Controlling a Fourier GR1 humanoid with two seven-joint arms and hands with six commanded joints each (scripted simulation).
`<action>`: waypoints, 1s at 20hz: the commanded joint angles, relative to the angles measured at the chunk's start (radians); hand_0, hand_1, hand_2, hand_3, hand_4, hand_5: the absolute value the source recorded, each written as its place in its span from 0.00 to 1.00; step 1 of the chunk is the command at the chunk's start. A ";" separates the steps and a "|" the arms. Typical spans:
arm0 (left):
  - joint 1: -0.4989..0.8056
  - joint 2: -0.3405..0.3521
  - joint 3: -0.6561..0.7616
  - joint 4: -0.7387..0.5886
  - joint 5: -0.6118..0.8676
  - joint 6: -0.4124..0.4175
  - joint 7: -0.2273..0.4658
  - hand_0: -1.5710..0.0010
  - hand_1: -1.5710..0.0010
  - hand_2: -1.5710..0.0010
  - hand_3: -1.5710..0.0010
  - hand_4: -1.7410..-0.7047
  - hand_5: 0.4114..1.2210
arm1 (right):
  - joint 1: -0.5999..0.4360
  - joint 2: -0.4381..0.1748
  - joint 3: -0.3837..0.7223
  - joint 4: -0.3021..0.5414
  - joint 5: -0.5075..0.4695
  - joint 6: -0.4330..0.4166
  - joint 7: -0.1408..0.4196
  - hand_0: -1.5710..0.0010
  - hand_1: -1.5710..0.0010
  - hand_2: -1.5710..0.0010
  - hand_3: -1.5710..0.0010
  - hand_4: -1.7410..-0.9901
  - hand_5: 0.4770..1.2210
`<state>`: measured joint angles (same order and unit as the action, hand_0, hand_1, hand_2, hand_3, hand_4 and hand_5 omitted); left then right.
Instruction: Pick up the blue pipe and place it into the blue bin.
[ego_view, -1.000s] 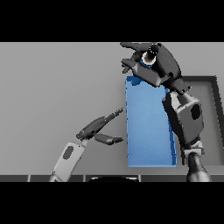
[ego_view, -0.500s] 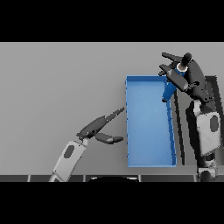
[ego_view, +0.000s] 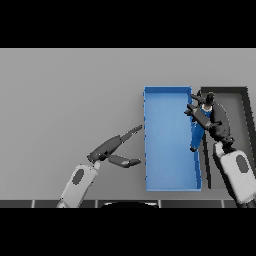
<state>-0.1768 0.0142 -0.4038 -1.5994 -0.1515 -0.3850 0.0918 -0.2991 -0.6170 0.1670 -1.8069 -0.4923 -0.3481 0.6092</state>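
I see a dark tray (ego_view: 235, 90) just right of the blue bin (ego_view: 167, 184). My right hand (ego_view: 207, 116) is clamped on the blue pipe (ego_view: 197, 132) over the bin's right wall, its long axis running near-to-far, slightly tilted. My left hand (ego_view: 111, 148) rests left of the bin, fingers straight.
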 joint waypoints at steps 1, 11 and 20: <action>-0.001 0.007 0.003 -0.003 -0.003 0.001 0.002 1.00 1.00 1.00 1.00 0.82 0.01 | 0.013 -0.038 0.044 -0.002 -0.029 -0.056 0.000 0.00 0.00 0.00 0.03 0.00 1.00; -0.008 0.012 0.002 -0.005 -0.007 0.000 0.009 1.00 1.00 1.00 1.00 0.83 0.02 | -0.131 -0.322 0.500 0.138 -0.299 -0.308 0.001 0.62 0.65 0.65 0.79 0.54 1.00; -0.002 0.004 -0.003 -0.023 0.000 0.000 0.037 1.00 1.00 1.00 1.00 0.83 0.02 | -0.332 -0.438 0.824 0.191 -0.394 -0.200 0.001 0.95 0.95 0.95 0.97 0.90 0.50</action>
<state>-0.1791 0.0186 -0.4067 -1.6223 -0.1520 -0.3849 0.1297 -0.6314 -1.0553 0.9908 -1.6155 -0.8869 -0.5476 0.6100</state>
